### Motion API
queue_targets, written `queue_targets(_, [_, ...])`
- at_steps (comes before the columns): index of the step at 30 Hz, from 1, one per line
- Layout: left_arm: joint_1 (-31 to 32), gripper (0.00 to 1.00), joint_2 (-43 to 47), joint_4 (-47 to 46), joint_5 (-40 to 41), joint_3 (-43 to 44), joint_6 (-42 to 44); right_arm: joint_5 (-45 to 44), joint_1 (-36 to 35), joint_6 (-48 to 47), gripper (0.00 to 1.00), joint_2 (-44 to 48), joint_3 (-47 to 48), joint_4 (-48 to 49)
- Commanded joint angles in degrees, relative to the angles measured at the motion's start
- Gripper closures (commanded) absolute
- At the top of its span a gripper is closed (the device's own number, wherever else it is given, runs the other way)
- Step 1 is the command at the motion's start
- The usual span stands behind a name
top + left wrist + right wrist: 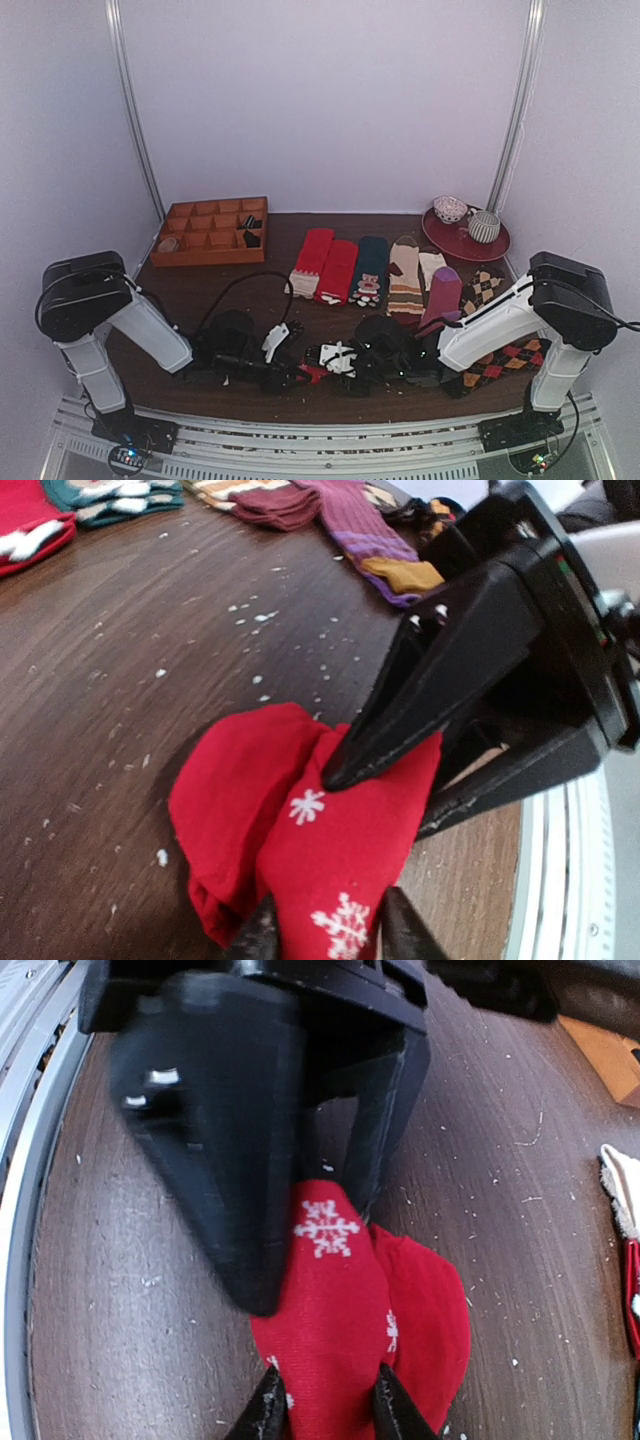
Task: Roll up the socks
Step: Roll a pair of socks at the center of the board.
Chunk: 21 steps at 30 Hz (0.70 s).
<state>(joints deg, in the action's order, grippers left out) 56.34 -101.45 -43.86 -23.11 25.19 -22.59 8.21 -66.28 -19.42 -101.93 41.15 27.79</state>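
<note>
Your left arm (150, 335) rises from its base at the near left corner, elbow up, forearm sloping down and inward over the table (190, 290). Your right arm (490, 330) mirrors it from the near right corner. The two wrists meet nose to nose at the near middle, close to the rail (300, 430).

Your left gripper (325, 935) is clenched on the socks (300, 830): in its own wrist view, red fabric is pinched between the two fingertips at the bottom of the frame. Your right gripper (325, 1412) is clamped on the socks in the same way, with fabric filling the gap between its fingertips. Each wrist view also shows the opposite gripper's black fingers closed on the far end of the same bundle.

The socks are a bright red bundle with white snowflakes, bunched into two lobes and held between the two grippers at the table surface. Whether it rests on the wood or is just lifted cannot be told. The row of other socks (370, 270) lies further back, apart from it.

Limits of view: from above, only a sliver of red shows between the black gripper bodies. In both wrist views the lower frame edge cuts off the bundle's near end and the opposing gripper covers its far end, so the number of layers cannot be told. The left gripper is blurred in the right wrist view.
</note>
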Motion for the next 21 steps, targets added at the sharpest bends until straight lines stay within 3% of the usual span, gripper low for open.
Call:
queue_targets(1, [0.09, 0.45, 5.48, 16.23, 9.60, -2.31, 4.41, 4.64, 0.58, 6.47, 0.82, -2.76, 1.47, -11.73])
queue_targets(2, [0.09, 0.37, 7.58, 16.58, 11.25, -2.38, 5.56, 6.24, 0.98, 7.78, 0.82, -3.08, 1.95, -13.18])
queue_targets(4, [0.09, 0.04, 12.60, 15.78, 12.92, -3.57, 7.92, 9.55, 2.28, 10.71, 0.83, -4.48, 3.76, -17.60])
queue_targets(5, [0.16, 0.02, 15.08, 14.44, 13.16, -4.47, 9.06, 11.00, 2.97, 11.87, 0.83, -5.47, 5.17, -20.97])
queue_targets(8, [0.37, 0.02, 21.50, 8.74, 13.65, -7.75, 12.75, 14.78, 4.61, 15.19, 0.82, -8.63, 8.81, -28.39])
queue_targets(13, [0.88, 0.02, 23.64, 0.57, 13.84, -10.45, 18.67, 18.25, 7.73, 19.17, 0.82, -14.42, 15.64, -39.47])
queue_targets(21, [0.88, 0.17, 12.61, -3.73, 9.49, -6.71, 24.40, 21.08, 9.78, 20.98, 0.82, -19.89, 19.59, -46.11])
